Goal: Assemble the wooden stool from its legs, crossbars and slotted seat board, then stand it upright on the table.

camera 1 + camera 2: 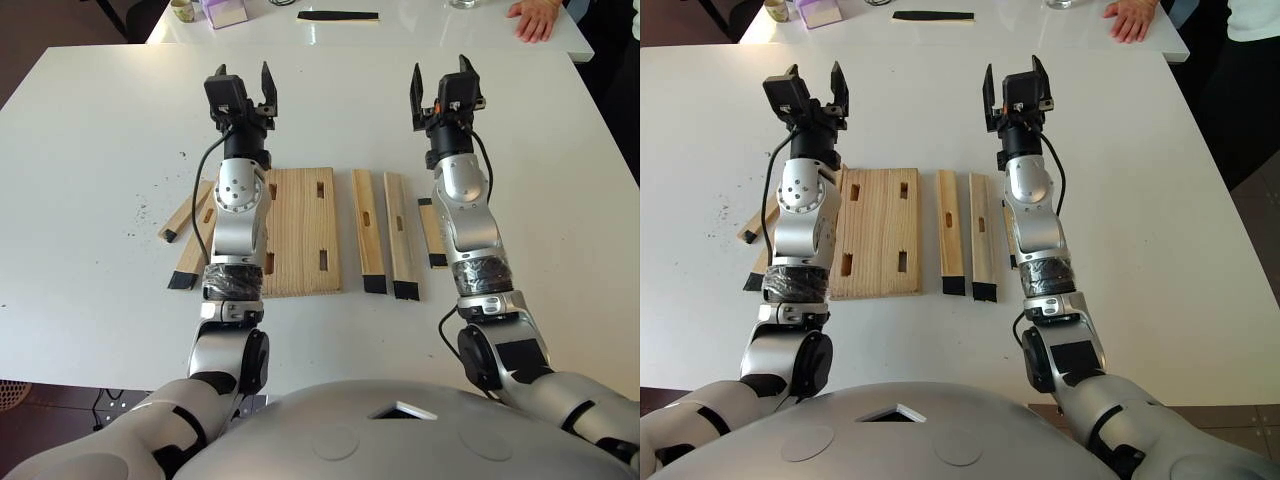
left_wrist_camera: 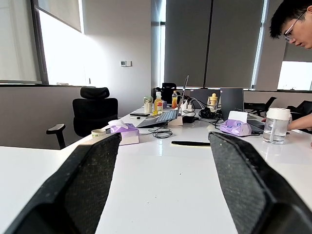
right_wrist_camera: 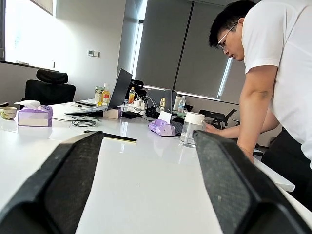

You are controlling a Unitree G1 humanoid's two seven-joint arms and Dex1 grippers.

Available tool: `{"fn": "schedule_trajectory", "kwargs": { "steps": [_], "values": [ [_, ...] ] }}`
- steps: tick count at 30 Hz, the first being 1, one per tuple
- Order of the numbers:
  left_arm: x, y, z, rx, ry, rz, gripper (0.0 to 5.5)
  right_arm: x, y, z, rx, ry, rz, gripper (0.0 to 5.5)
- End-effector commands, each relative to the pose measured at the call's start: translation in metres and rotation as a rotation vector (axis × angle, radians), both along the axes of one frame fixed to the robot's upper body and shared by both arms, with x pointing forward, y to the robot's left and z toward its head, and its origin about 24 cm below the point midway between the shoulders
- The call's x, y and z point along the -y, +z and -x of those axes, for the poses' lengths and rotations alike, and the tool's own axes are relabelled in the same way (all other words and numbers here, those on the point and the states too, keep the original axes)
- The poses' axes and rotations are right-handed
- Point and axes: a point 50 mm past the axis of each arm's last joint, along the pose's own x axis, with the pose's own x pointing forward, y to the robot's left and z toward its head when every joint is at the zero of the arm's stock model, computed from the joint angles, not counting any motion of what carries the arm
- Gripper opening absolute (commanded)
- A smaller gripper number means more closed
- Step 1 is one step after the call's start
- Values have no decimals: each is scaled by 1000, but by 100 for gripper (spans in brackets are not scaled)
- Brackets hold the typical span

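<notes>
Left eye view | left end effector [image 1: 243,75], right end effector [image 1: 441,72]: wide open, empty, beyond board [image 1: 300,225] | risk: lowering left arm (over board's left edge) may scatter sticks [image 1: 185,228] there.

Head pair overlooks the table [image 1: 100,150]; wrist cameras skim its surface.

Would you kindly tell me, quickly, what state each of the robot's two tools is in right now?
Left tool: open, holding nothing.
Right tool: open, holding nothing.
</notes>
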Motion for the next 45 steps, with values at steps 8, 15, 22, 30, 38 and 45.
{"fn": "schedule_trajectory", "kwargs": {
  "steps": [8,15,22,30,38,45],
  "values": [
    [7,11,-1,6,-31,13,332,-5,11,-5,12,19,-35,342],
    [14,8,-5,-74,-31,-41,332,-11,11,-4,2,45,-42,342],
    [12,7,-6,-80,-49,-2,332,-13,11,-3,11,55,-33,342],
    [10,5,-6,-100,-36,-5,332,-13,8,-3,-16,52,-33,342],
    [12,3,-8,-122,-48,12,332,-13,8,-4,-16,34,-35,342],
    [15,5,-2,-117,-175,51,332,-15,1,-3,-79,70,-96,342]
  ]
}}
